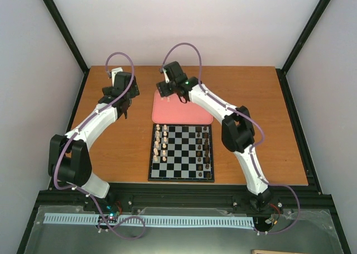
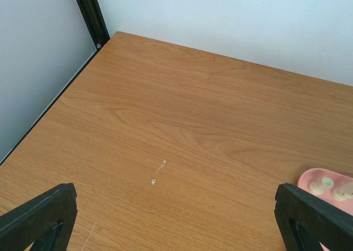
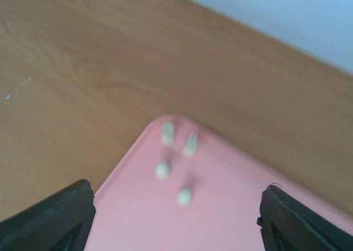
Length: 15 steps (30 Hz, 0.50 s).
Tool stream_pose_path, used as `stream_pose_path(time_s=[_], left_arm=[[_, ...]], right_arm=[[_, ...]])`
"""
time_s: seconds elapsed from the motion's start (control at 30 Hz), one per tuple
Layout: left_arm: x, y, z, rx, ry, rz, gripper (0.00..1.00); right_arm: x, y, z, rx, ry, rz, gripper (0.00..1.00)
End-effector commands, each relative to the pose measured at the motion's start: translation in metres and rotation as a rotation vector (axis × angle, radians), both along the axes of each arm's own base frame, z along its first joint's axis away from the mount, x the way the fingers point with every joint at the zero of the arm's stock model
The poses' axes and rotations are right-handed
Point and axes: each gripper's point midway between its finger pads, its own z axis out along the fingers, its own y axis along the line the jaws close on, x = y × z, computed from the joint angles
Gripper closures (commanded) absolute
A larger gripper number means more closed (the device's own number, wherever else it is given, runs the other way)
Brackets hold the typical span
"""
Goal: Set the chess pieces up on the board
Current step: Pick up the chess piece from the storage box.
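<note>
My right claw (image 3: pixel 176 209) hangs spread wide over the pink tray (image 3: pixel 237 179), holding nothing. The tray is a smooth, matte slab with rounded corners. Four small cream chess pieces (image 3: pixel 161 169), rounded and blurred, sit loose in its corner at my 12 o'clock.

My left claw (image 2: pixel 174 212) is likewise splayed and empty over the table (image 2: pixel 182 107), its black fingers (image 2: pixel 38 218) blunt and matte.

More cream pieces line two files on the 9 o'clock side of the board (image 1: pixel 181 173), a flat black-and-white checked square. Dark pieces (image 1: pixel 206 145) fill its 3 o'clock side. The tray lies just beside the board's 12 o'clock edge.

The table is warm wood-grain laminate with a pale scuff (image 2: pixel 157 174), ringed by plain pale walls (image 1: pixel 184 19) and black frame posts (image 1: pixel 61 25).
</note>
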Motion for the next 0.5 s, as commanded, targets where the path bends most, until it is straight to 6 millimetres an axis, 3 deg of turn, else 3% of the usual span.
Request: stream_pose_path(time_s=[0.0,0.2,0.47], left_arm=[[-0.001,-0.001,0.014,-0.002,-0.034,-0.003,0.00],[0.002,-0.004,0.010,-0.007,-0.028,-0.010,0.00],[0.005,-0.007,0.007,-0.012,-0.026,-0.016,0.00]], right_arm=[[0.042,0.001,0.002,0.056,0.024,0.028,0.23],[0.064,0.015,-0.028,0.098,0.046,0.094,0.27],[0.070,0.024,-0.064,0.110,0.067,0.122,0.36]])
